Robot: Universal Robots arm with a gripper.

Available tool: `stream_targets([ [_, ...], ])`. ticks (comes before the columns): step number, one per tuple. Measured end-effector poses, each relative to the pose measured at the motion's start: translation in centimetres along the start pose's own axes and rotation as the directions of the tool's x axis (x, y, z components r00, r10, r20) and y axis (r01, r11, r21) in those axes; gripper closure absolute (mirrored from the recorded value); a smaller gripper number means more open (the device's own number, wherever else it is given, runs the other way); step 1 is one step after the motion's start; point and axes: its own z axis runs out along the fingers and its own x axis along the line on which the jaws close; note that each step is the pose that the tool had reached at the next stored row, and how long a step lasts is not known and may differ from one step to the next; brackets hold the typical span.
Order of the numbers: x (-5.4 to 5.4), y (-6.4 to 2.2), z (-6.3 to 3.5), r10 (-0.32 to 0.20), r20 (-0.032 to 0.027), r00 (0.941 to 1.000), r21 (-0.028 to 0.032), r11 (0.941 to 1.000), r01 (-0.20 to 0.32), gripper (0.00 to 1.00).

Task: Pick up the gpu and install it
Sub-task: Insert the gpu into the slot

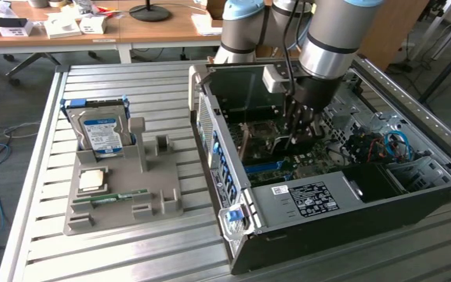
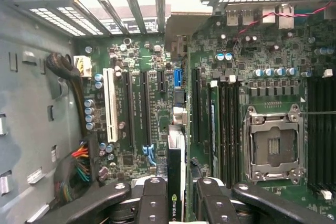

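In the wrist view my gripper point(image 2: 176, 203) is shut on the gpu point(image 2: 175, 171). It is a thin dark card seen edge-on with a green logo, and its pale metal bracket point(image 2: 181, 24) reaches toward the case's rear slots. The card hangs over the motherboard point(image 2: 136, 56), between the black expansion slots point(image 2: 144, 108) and a long black slot point(image 2: 197, 106); I cannot tell whether it touches one. In the exterior view the gripper point(image 1: 296, 132) is lowered inside the open computer case point(image 1: 327, 235).
A white slot point(image 2: 110, 103), the empty CPU socket point(image 2: 273, 148) and a cable bundle point(image 2: 79, 166) surround the card. Left of the case, a grey holder point(image 1: 124, 200) carries a hard drive point(image 1: 104, 132), a chip point(image 1: 92, 179) and a RAM stick point(image 1: 120, 197).
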Motion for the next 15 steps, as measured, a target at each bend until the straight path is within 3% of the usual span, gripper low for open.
stream_targets([
  [10, 0.2, 0.58, 0.03, 0.0, 0.0, 1.0, 0.0, 1.0, 0.0, 0.74],
  [11, 1.2, 0.94, 0.06, 0.0, 0.0, 1.0, 0.0, 1.0, 0.0, 0.74],
  [12, 0.0, 0.45, 0.08, 0.0, -0.0001, 1.0, 0.0, 1.0, 0.0, 0.74],
  [15, 0.0, 0.45, 0.08, 0.0, 0.0, 1.0, 0.0, 1.0, 0.0, 0.74],
])
